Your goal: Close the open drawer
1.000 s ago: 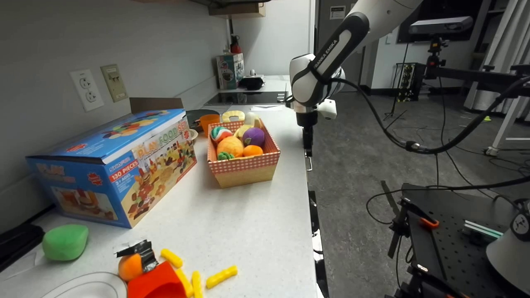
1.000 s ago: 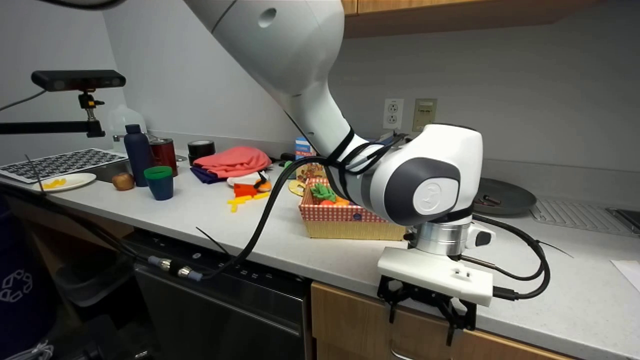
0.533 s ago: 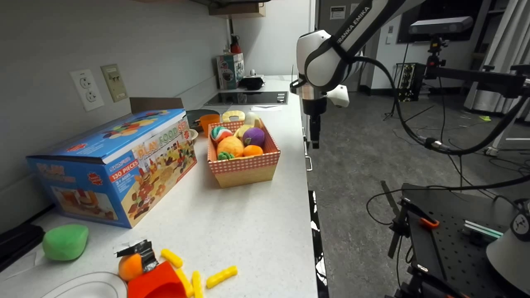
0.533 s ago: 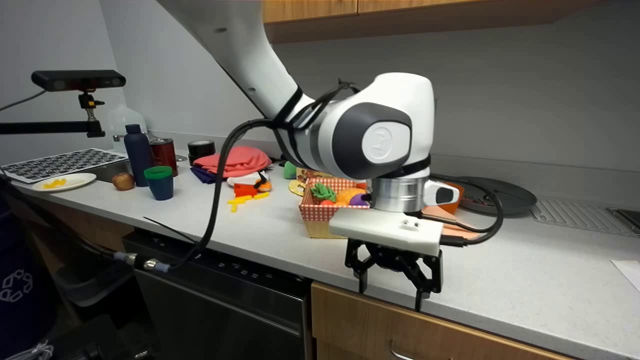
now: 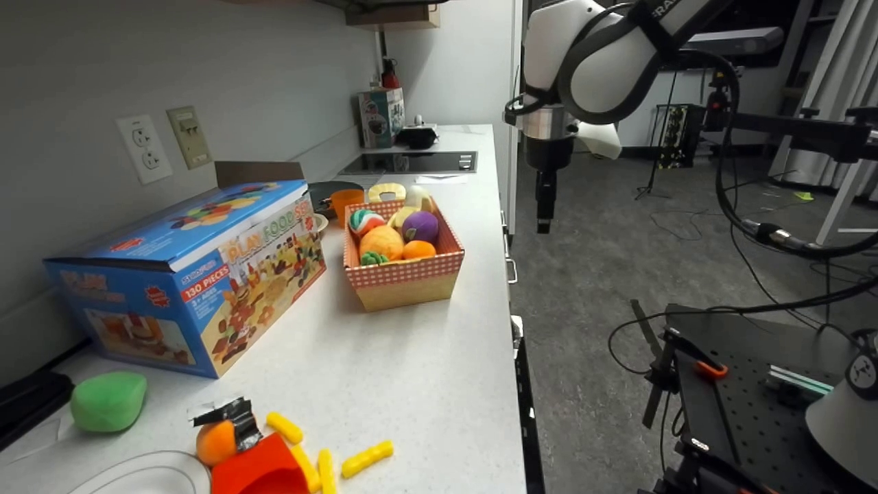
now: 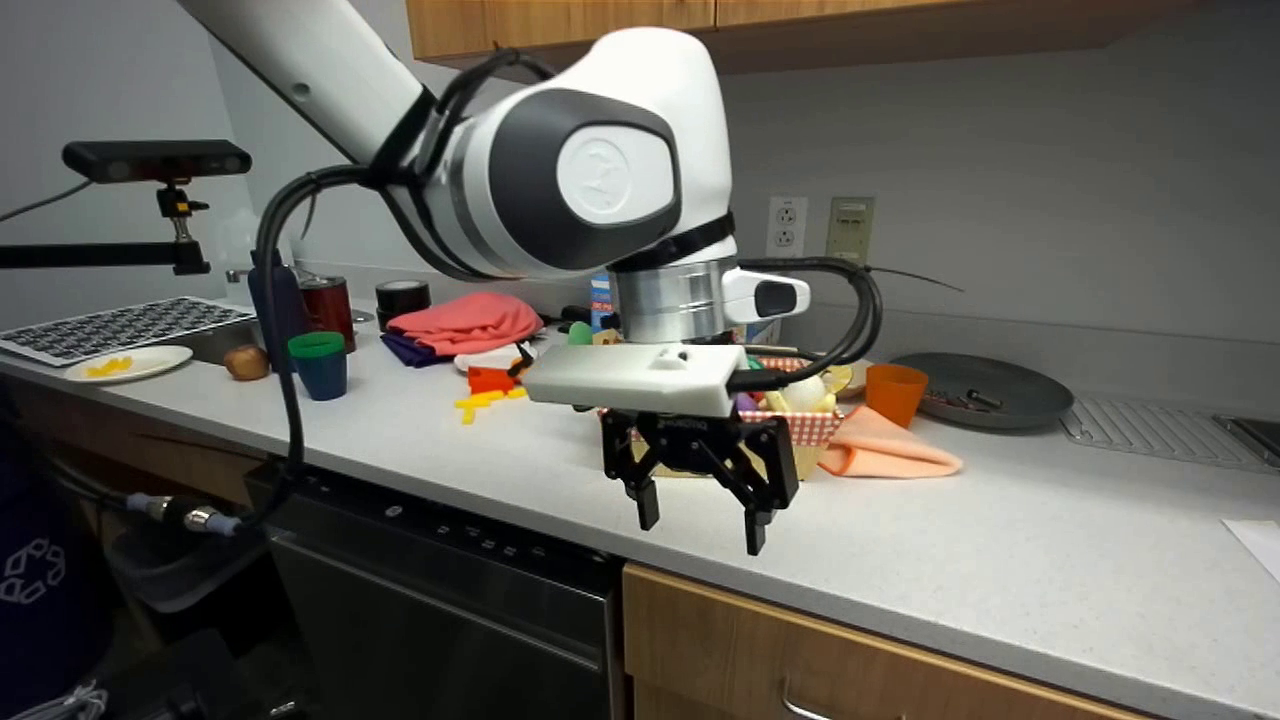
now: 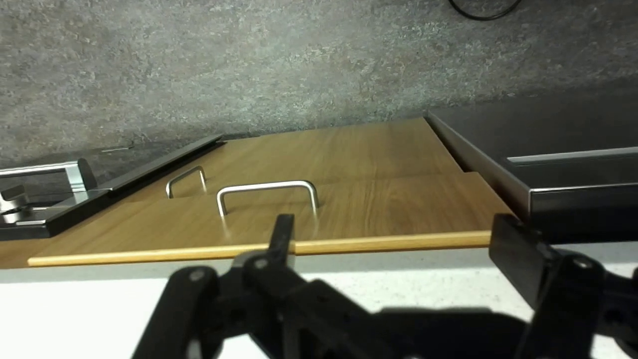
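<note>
Wrist view: the drawer (image 7: 349, 214), a wood-grained front with a bow-shaped metal handle (image 7: 264, 186), sits beneath the front edge of the tabletop (image 6: 1000, 560), just beside a dark dishwasher (image 6: 440, 610). None of its inside shows, so it appears closed or nearly so; from where I stand, a last narrow gap cannot be ruled out. The tool (image 6: 702, 528), in an exterior view, is released: its fingers (image 6: 648, 505) hang spread, nothing between them, apart from the drawer. Handling (judged): the front looks stiff and hard, unlikely to dent or bend under a push; if it runs on slides, it should travel lightly, though hidden contents may add weight. The handle's smooth metal, the one place to take hold, is probably slippery. For closing, no grasp seems needed; the best contact is the flat wood around the handle, near mid-width, pressed squarely, since a push towards one end could skew the drawer.
</note>
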Action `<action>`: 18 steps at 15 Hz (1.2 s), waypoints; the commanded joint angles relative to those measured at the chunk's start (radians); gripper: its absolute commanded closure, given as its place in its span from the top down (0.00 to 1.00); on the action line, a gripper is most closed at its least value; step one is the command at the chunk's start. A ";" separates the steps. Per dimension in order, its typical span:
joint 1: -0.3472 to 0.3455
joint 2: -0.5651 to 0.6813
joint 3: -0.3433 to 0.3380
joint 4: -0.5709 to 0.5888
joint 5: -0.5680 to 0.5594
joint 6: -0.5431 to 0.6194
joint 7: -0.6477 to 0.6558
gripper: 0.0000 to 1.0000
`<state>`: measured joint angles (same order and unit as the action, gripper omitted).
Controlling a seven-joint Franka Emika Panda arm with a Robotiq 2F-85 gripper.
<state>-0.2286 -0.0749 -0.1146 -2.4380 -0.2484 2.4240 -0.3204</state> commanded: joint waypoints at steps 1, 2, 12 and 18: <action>0.023 -0.132 -0.018 -0.135 -0.031 0.063 0.048 1.00; 0.027 -0.055 -0.022 -0.055 -0.005 0.020 0.018 1.00; 0.027 -0.109 -0.022 -0.112 -0.008 0.040 0.026 1.00; 0.027 -0.109 -0.022 -0.112 -0.008 0.040 0.026 1.00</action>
<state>-0.2231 -0.1831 -0.1148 -2.5514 -0.2505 2.4666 -0.2987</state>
